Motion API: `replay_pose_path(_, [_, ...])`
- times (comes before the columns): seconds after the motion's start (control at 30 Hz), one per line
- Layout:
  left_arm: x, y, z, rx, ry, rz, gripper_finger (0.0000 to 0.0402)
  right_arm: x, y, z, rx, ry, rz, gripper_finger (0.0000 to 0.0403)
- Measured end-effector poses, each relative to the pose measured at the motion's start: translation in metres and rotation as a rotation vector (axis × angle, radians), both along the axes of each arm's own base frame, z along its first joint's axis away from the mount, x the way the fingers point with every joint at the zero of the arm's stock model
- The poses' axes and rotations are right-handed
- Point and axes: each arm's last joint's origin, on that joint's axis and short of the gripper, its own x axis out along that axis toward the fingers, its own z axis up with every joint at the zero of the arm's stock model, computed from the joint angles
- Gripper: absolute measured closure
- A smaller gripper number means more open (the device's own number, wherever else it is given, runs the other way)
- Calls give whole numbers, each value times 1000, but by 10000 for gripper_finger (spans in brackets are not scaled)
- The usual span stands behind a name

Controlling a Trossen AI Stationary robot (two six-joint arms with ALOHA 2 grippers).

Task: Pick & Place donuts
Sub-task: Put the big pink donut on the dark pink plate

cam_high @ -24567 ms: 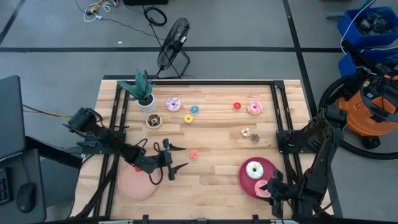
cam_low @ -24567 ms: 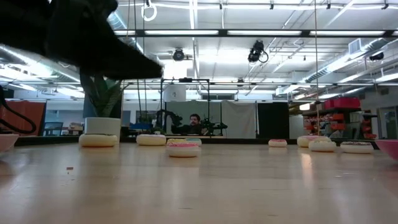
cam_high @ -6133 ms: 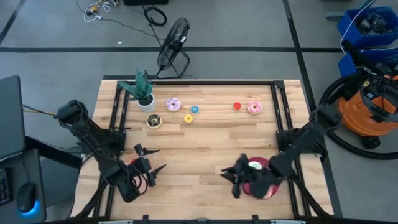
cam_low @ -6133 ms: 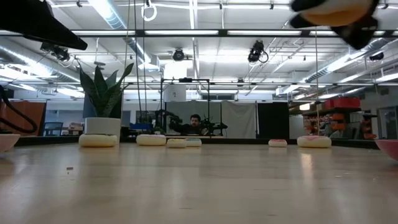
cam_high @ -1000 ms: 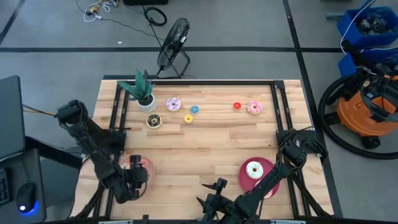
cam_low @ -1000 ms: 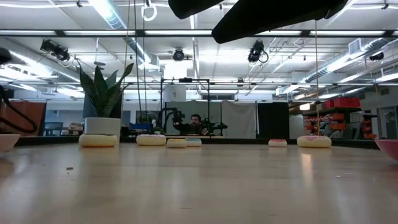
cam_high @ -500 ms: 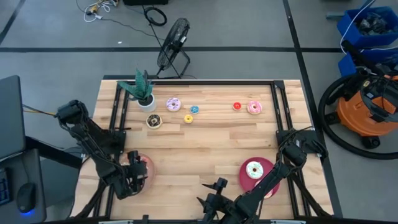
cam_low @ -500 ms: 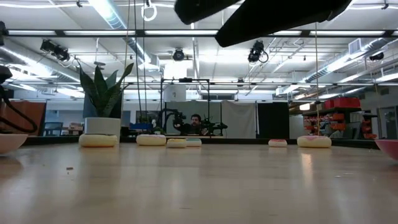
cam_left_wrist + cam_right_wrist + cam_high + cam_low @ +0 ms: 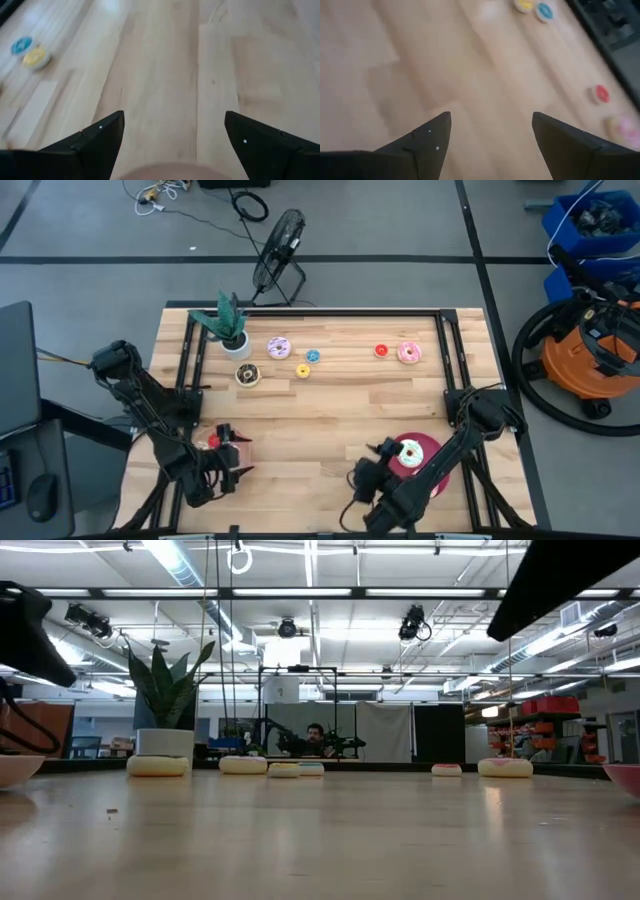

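Note:
Both grippers are open and hold nothing. My left gripper (image 9: 242, 457) hovers over the pink plate (image 9: 165, 171) at the table's near left, where a tiny red donut (image 9: 213, 441) lies. My right gripper (image 9: 372, 464) hovers just left of the crimson plate (image 9: 433, 448), which carries a white-iced donut (image 9: 408, 452). Resting flat near the far edge are a purple-iced donut (image 9: 278, 347), a chocolate donut (image 9: 247, 374), tiny blue (image 9: 313, 356) and yellow (image 9: 303, 370) donuts, a tiny red donut (image 9: 380, 351) and a pink-iced donut (image 9: 408, 353).
A white potted green plant (image 9: 230, 325) stands at the far left corner. Dark rails (image 9: 186, 370) run along the left, right and far sides. Bare wood (image 9: 330, 415) spreads across the table's middle. A person sits in the room beyond the table (image 9: 314, 735).
My right gripper has swung from the crimson plate's right side over to its left. My left gripper has stayed over the pink plate and turned, so that its fingers now point toward the table's right. Three small donuts are gone from the table's middle and right.

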Motion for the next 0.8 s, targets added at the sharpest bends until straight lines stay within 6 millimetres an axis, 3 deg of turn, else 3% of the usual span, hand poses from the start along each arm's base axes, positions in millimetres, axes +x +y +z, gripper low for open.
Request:
replay_pose_path(0.33, [52,30,-9,-11,-137,-159,62,-11,-90,-16,46,91,-26,113])
replay_pose_path(0.47, [71,66,-12,-21,-258,-161,71,-14,-137,-27,96,46,-99,113])
replay_pose_path(0.63, [83,113,-16,17,-328,-20,76,-31,-206,-43,157,76,-327,113])
replay_pose_path(0.8, [88,134,-18,58,-309,25,77,-54,-254,-44,147,131,-451,113])
